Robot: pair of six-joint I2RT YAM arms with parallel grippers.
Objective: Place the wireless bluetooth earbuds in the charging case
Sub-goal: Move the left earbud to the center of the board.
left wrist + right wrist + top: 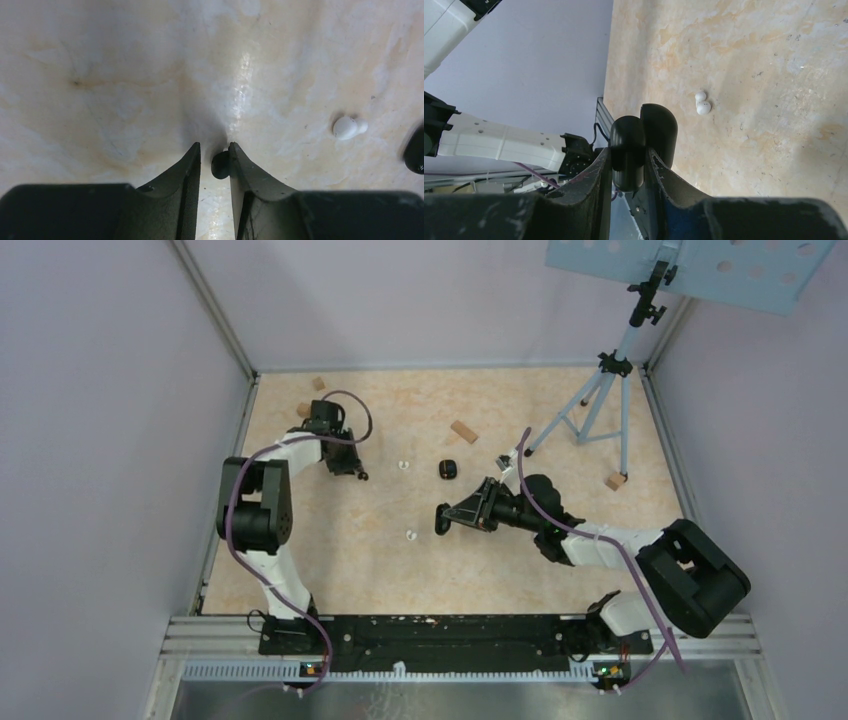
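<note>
The earbuds [403,466] in view are tiny, glossy, rounded pieces: one black and two white. The black bud [219,166] sits down at the counter [125,90] between the tips of the left fingers [189,172]. It rests against one tip, and a sliver of light shows on its other side. The left fingers stand narrowly apart, and I cannot tell whether they actually pinch it.

A white bud [349,127] lies on its side just to the right of that hand. It shows a fat oval body with a smaller knob at one end. Beyond it, towards the middle of the counter, lies a larger black rounded piece [447,469] with a pale glint on it, cut off at the edge of the left wrist view. I cannot tell whether it is a case.

A second white bud [411,535] lies nearer the arms, apart from the first. In the right wrist view it reads as two small joined lobes.

The right fingers [601,185] are clenched on a black case [629,145]. It is smooth and oval, with its two rounded halves hinged apart, and the fingers grip the nearer half. The case is held above the counter, near the second white bud and between it and the black rounded piece.

Tan blocks [463,431] lie scattered at the far side, and a tripod [598,390] stands in the far right corner.
</note>
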